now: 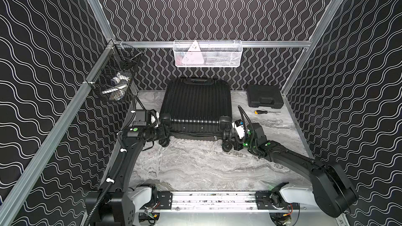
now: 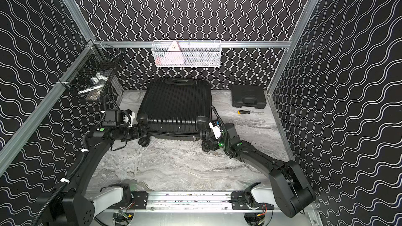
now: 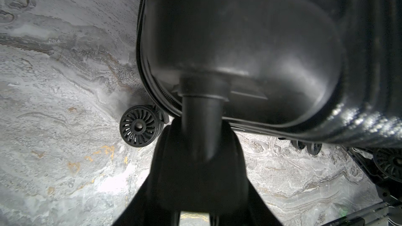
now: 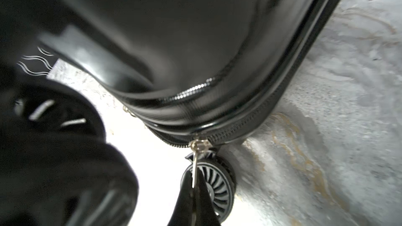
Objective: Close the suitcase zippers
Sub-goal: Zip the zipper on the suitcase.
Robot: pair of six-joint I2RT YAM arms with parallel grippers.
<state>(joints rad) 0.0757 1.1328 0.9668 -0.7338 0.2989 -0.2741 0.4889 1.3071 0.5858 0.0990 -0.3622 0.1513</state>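
Suitcase lies flat at 12 o'clock on the worktop, handle end to the back wall, wheels toward me. Tool case and screwdriver sit at 2 o'clock, well apart from it.

Right pincer, at the case's 5 o'clock corner: jaws fully together, nipping the tip of a silvery pull. Its slider sits on the corner bend of the zipper band. Teeth look meshed along the side past the slider. Along the near edge the two rows look parted.

Left pincer, at the 7 o'clock corner: part-way closed round the upper caster, apparently bracing the case.

Risks, as I judge them:
- The hold on the pull is a thin tip pinch, so a tug off the line of the track could slide it free.
- A slider tends to bind at a bend, and if the shells gape along the near edge the teeth may not meet.
- The caster likely swivels, so the brace could give and the case skid.
- A lower wheel just beside the right pincer may foul its path.

Hard to make out:
- The left fingers are blurred and cut off in the wrist view, so exact contact is unclear.
- The far and left-side zipper runs are hidden.
- A small pale glint on the near edge may be a second pull, but it is too small to tell.
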